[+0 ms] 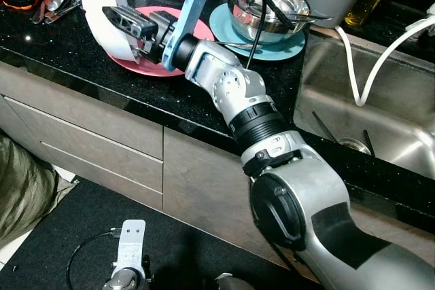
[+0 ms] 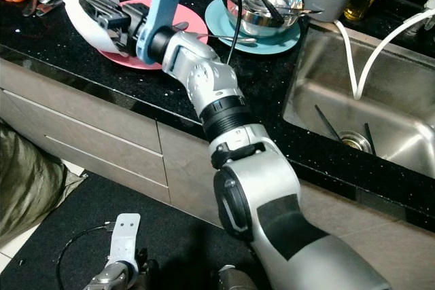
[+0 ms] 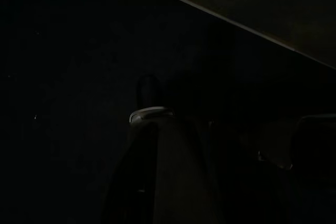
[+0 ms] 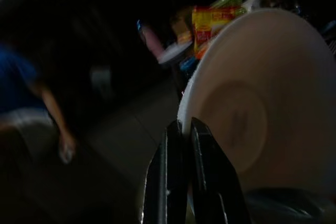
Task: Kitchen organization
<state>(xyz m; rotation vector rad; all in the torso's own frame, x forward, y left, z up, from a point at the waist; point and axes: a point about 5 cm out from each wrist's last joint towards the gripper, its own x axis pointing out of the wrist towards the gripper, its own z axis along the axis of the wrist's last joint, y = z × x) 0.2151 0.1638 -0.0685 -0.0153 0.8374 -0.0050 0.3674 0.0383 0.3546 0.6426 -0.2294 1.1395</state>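
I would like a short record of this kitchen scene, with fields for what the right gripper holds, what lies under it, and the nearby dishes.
right gripper: shut on the rim of the white bowl, bowl tilted on edge
under the bowl: pink plate on the black counter
nearby: steel bowl on the teal plate
sink: at the robot's right
left gripper: low, idle

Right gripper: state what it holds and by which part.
The right gripper holds the white bowl by its rim, fingers pinched across the edge, the bowl tipped on its side above the pink plate.
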